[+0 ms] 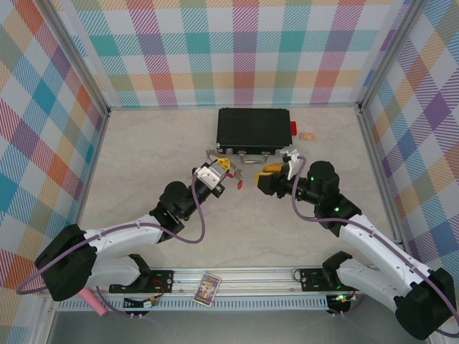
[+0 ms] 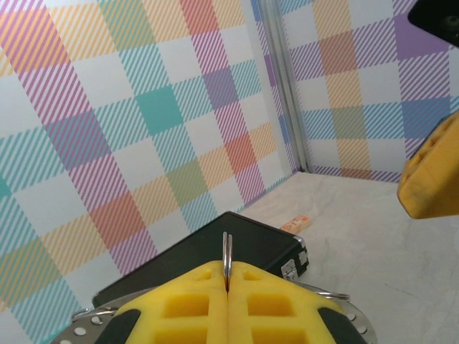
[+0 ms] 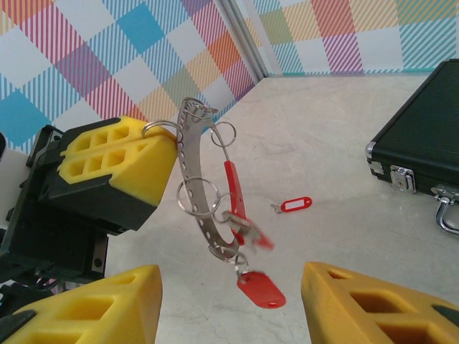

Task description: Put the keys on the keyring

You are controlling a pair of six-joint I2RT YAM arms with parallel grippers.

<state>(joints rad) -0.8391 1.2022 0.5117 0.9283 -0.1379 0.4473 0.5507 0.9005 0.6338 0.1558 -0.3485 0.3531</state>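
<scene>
- Two grippers face each other near the middle of the desk [image 1: 143,165], just in front of the black case [image 1: 252,127].
- The left gripper [image 1: 219,168] has its jaws closed on the keyring [image 3: 186,147], pinching one of its thin wire rings between the yellow pads [image 3: 115,161]. From the left wrist, the wire stands up out of the seam where the pads meet.
- The keyring hangs in the air between the two grippers, clear of the desk. It is a curved silver strip with holes, carrying several small wire rings.
- A long red piece [image 3: 233,188] lies along the strip's inner side, and the bit just below it is blurred.
- A hanging tag [image 3: 260,289], red and oval, dangles from the strip's lower end.
- The right gripper [image 3: 231,304] has its jaws apart and grips nothing. The hanging tag shows between its two yellow fingers and touches neither.
- One loose key [image 3: 294,206] with a red tag lies flat on the desk, apart from the keyring. In the top view it is hidden by the left gripper.
- A red block [image 1: 292,129] sits against the case's right end, and a small tan piece [image 1: 308,135] lies just beyond it.
- A card [image 1: 208,289] rests on the rail between the arm bases.
</scene>
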